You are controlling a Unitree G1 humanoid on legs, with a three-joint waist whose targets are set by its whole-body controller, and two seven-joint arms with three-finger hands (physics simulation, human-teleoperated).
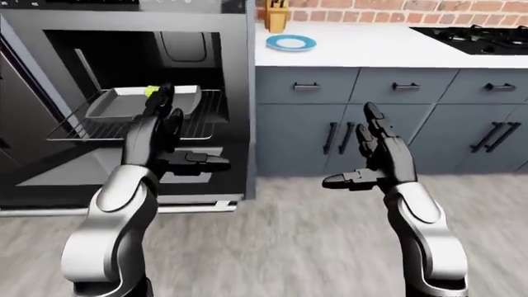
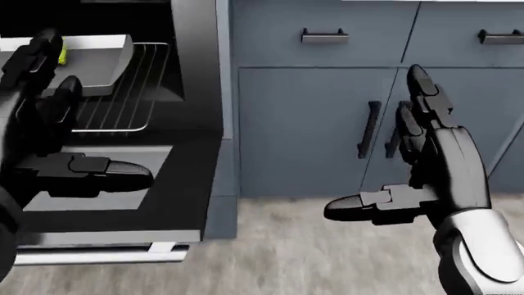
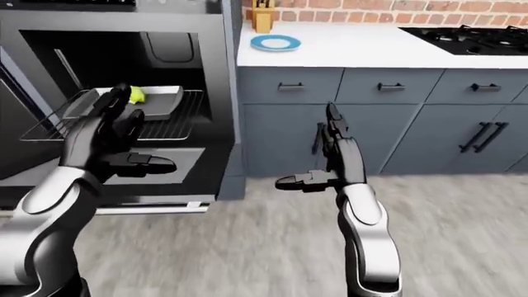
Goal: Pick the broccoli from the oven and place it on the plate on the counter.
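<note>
Inside the open oven (image 3: 206,93) the broccoli (image 3: 136,94) sits on its tray (image 3: 161,102), both hands wide & empty, so next: left hand (image 3: 111,139) must reach in.

One oven (image 1: 124,105) stood open at the left of the left-eye view, holding one wire rack (image 1: 198,124), one grey tray (image 1: 116,104) and one piece of broccoli (image 3: 136,94). On the one white counter (image 1: 371,49) across the top sat one blue plate (image 1: 290,43), one knife block (image 1: 278,17) and one black cooktop (image 1: 478,37) at the upper right. Two robot hands showed, the left hand (image 1: 165,139) and the right hand (image 1: 376,158), each with three fingers spread apart.
</note>
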